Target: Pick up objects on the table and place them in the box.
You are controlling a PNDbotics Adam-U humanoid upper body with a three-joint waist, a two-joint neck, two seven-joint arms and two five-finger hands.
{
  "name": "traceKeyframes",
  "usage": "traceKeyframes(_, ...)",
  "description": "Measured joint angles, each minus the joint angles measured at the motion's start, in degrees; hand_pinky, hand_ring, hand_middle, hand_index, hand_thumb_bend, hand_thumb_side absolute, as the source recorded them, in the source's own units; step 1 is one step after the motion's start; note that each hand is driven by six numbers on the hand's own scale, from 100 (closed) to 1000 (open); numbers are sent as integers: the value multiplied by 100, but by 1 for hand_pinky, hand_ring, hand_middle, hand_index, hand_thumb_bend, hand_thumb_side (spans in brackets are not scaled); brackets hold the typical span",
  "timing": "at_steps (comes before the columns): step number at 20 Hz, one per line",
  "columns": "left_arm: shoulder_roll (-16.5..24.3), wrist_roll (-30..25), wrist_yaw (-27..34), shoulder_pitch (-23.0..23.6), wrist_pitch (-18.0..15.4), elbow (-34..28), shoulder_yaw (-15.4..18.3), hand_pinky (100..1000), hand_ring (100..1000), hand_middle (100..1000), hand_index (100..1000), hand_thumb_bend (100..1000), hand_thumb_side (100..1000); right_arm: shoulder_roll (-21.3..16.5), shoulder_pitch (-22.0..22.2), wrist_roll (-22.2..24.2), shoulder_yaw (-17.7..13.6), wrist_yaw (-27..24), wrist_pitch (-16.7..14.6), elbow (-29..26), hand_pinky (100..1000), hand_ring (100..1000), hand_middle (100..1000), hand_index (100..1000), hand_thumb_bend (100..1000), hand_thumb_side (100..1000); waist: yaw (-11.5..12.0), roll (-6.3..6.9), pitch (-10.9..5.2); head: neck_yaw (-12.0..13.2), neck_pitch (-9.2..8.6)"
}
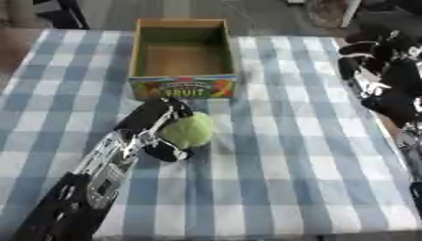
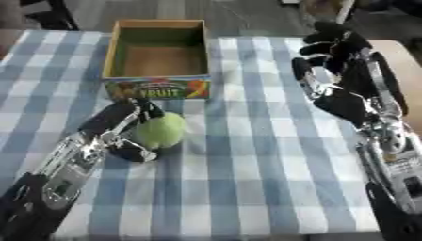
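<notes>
The left arm [image 1: 99, 176], entering from the lower left of the frame, has a black base, a silver metal forearm with dark cut-outs, and a black left hand [image 1: 157, 123] with silver linkages. The right arm [image 2: 392, 155], along the right edge, shows the same silver casing beneath a bulky black right hand [image 2: 342, 75] with pale metal joints.

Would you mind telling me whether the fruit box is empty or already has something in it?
Empty. The box shows only its bare brown floor, and the green ball is on the table, held in the left hand.
</notes>
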Motion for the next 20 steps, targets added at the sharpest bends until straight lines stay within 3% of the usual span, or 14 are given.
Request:
traceKeyframes(4,0,-14,-214,-15,-58,9,-17,366,371,406,521,344,100,0,0,0,0,0,0,0,632,698,682,846,315,202,3,-1,0,0,0)
traceKeyframes(10,-47,665,-485,2,101,15,-29,241,271,308,424,239,100,0,0,0,0,0,0,0,632,698,682,846,314,202,17,-2,0,-2,0)
traceKeyframes(14,-48,1289,-489,13,278,-6,22,205,240,277,393,156,100,0,0,0,0,0,0,0,632,697,682,846,314,203,24,-3,0,-5,0)
traceKeyframes(20,-19,1623,-343,17,470,-508,183,217,249,285,400,160,100,1,0,0,0,0,0,1,632,697,682,846,314,203,29,-4,0,-6,0)
